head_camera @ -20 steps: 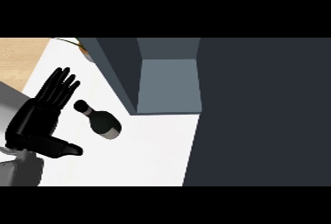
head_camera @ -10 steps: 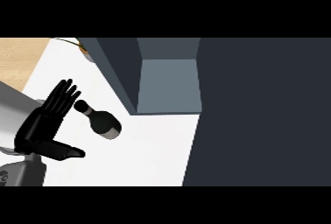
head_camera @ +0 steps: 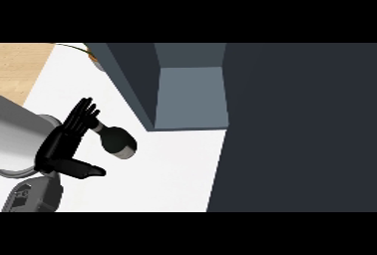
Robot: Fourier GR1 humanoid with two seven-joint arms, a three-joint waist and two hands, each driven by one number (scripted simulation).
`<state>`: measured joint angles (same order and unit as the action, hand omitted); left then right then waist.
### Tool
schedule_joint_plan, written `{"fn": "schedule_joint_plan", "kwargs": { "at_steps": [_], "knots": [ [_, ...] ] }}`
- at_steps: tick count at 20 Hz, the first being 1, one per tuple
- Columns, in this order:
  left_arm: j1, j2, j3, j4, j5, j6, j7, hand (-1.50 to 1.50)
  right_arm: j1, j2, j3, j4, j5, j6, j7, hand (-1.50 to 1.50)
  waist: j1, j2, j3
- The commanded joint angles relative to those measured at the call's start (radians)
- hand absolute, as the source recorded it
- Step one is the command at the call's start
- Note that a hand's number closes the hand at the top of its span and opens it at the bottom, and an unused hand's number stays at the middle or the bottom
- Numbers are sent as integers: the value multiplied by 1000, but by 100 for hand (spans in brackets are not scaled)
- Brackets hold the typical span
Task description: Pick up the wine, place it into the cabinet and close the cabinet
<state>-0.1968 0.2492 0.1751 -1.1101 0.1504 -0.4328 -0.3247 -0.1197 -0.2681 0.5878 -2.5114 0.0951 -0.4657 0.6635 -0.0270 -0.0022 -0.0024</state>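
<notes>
One wine bottle [head_camera: 117,141] beside my left hand [head_camera: 63,147]: likely heavy, slick, breakable. My fingers [head_camera: 80,117] are straight, holding nothing; I'd wrap its wide body.

Only one arm shows, at the left side of the frame. The left hand [head_camera: 62,145] is black and sits in the middle left, its palm turned towards the right of the picture. Its fingers [head_camera: 80,117] are straight and held close together, pointing up and slightly to the right, their tips fanned a little apart. The thumb [head_camera: 86,171] sticks out from the base of the palm towards the lower right, well apart from the fingers, so the hand stands open and curls round nothing. The grey forearm [head_camera: 18,142] comes in from the left edge and meets the hand at the wrist, just left of the palm.
</notes>
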Motion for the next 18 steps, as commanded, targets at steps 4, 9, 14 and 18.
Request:
{"fn": "schedule_joint_plan", "kwargs": {
  "at_steps": [4,9,14,18],
  "knots": [
    [-118,38,39,271,-55,-6,-150,-150,62,-22,66,-156,117,-21,11,-150,0,2,1],
    [-105,1,5,345,-96,-8,-227,-150,34,-72,34,-221,113,-31,81,-150,-4,-1,0],
    [-97,-7,-10,472,-111,-84,-309,-150,7,-58,20,-145,89,-43,32,-150,6,1,0],
    [-177,7,-5,577,-119,-128,-327,-150,39,-93,37,-203,111,-56,63,-150,-6,0,-1]
  ]
}}
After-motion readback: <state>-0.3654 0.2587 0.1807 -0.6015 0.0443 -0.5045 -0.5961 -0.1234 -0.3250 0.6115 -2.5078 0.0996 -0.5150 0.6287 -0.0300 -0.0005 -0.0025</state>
